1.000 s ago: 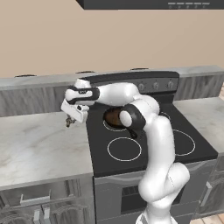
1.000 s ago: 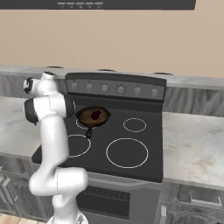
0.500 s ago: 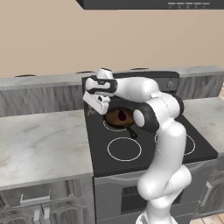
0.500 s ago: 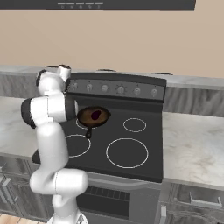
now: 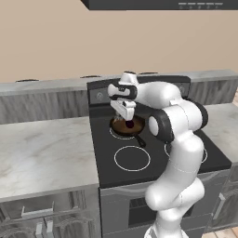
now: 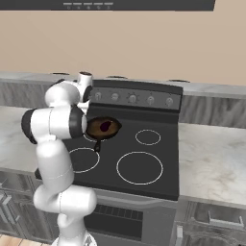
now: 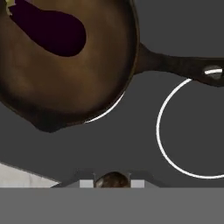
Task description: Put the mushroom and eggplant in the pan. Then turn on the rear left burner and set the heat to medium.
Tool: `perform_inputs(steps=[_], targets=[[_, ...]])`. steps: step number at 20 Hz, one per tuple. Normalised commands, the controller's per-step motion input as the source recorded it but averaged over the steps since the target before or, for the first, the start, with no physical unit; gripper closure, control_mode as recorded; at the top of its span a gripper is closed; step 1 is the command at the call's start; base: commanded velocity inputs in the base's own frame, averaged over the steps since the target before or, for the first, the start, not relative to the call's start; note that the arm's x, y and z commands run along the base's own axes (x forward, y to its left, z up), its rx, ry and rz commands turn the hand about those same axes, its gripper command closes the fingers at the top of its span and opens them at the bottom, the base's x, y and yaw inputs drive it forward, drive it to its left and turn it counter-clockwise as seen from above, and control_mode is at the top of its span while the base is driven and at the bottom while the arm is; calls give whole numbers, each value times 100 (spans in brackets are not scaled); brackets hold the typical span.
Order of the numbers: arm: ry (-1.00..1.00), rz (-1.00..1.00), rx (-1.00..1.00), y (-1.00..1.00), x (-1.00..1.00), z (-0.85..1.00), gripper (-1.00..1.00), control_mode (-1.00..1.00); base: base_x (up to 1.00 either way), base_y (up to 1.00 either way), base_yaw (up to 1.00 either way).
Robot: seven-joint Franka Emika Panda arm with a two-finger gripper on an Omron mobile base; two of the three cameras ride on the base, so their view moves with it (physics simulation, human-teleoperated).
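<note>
Nearest the hand cam, betw. the finger tips, sits the mushroom: jaws closed down narrow on it, gripper hovering just above the pan's left rim. Mushroom's prob. light, soft, a bit crushable, so a gentle pinch across the cap suits; release low. Beyond it, the pan rests on the rear left burner, eggplant already inside, toward the far side. Eggplant looks glossy, prob. slippery. Right base view gives the eggplant in the pan w/ knobs behind; hand cam gives the mushroom.
</note>
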Motion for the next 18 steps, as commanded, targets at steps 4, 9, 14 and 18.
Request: perform_inputs(steps=[4, 9, 14, 18], targets=[[9, -22, -16, -87, 12, 0, 100, -100, 0, 0, 0], [3, -11, -4, -21, 30, 5, 100, -100, 0, 0, 0], [4, -6, 0, 0, 29, -9, 100, -100, 0, 0, 0], [5, -8, -1, 0, 39, -27, 100, -100, 0, 0, 0]])
